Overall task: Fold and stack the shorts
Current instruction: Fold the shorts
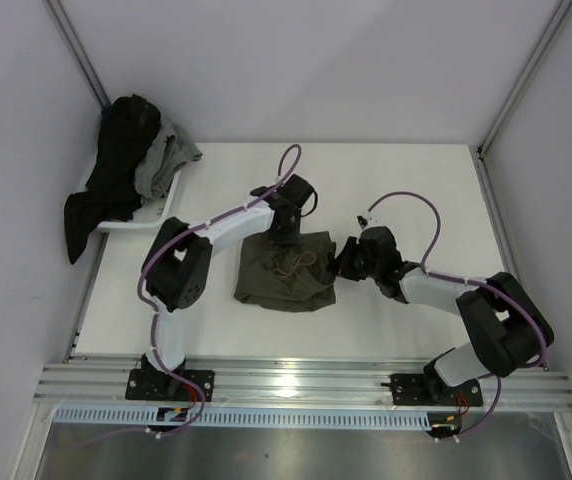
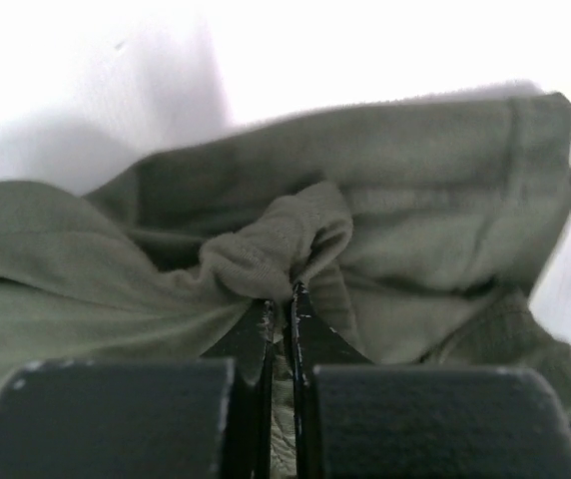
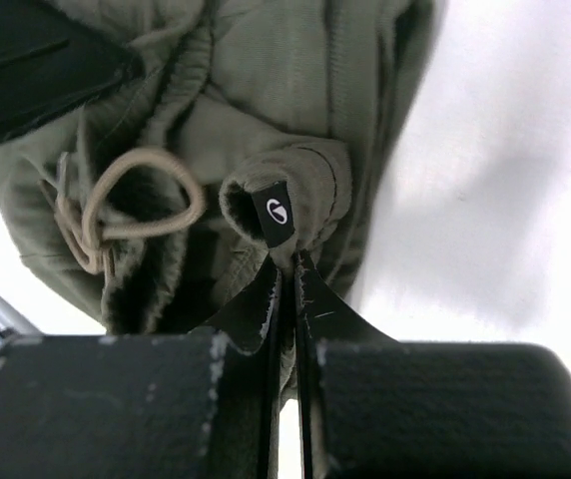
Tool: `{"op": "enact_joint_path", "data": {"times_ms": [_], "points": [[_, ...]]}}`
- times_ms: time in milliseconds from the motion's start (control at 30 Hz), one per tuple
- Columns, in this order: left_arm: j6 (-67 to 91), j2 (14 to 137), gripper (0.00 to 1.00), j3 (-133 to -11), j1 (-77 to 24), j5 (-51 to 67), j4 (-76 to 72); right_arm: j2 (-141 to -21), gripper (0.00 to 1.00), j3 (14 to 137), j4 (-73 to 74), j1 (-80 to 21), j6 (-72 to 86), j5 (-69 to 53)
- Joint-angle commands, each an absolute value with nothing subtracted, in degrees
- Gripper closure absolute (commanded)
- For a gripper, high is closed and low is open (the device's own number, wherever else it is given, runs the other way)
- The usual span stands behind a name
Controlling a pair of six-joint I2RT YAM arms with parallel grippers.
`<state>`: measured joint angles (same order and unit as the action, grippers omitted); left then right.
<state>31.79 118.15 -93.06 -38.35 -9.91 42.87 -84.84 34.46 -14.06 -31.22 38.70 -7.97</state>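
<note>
The olive-green shorts (image 1: 284, 272) lie bunched in the middle of the white table. My left gripper (image 1: 284, 228) is at their far edge, shut on a pinched fold of the shorts' fabric (image 2: 266, 254). My right gripper (image 1: 344, 258) is at their right edge, shut on a fold of the shorts' fabric that carries a small black tag (image 3: 274, 215). The beige drawstring (image 3: 116, 215) loops beside that fold. It also shows from above (image 1: 291, 263).
A white basket (image 1: 156, 205) at the back left holds a pile of dark clothes (image 1: 116, 170) and grey clothes that hangs over its rim. Aluminium rails (image 1: 296, 380) run along the near table edge. Grey walls enclose the table.
</note>
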Motion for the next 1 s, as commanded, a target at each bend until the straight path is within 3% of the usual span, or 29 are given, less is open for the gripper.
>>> {"op": "enact_joint_path", "data": {"times_ms": [0,167,367,733,967], "points": [[30.5,106.2,1.00,-87.3,-38.6,-11.3,38.7,-83.7,1.00,38.2,-18.6,-30.9,36.3,-12.2],[29.4,92.7,1.00,-77.6,-39.0,-8.4,29.6,-86.9,1.00,42.2,-21.0,-30.4,37.2,-15.8],[28.6,85.4,1.00,-70.8,-39.1,-6.1,23.6,-92.0,1.00,46.1,-26.3,-30.6,40.6,-21.0],[28.5,88.0,1.00,-69.1,-42.4,-4.6,17.8,-107.4,1.00,43.3,-48.1,-25.1,53.5,-32.3],[28.2,91.8,1.00,-70.9,-45.6,-4.7,15.6,-107.2,1.00,39.5,-43.7,-24.5,49.8,-26.5]]}}
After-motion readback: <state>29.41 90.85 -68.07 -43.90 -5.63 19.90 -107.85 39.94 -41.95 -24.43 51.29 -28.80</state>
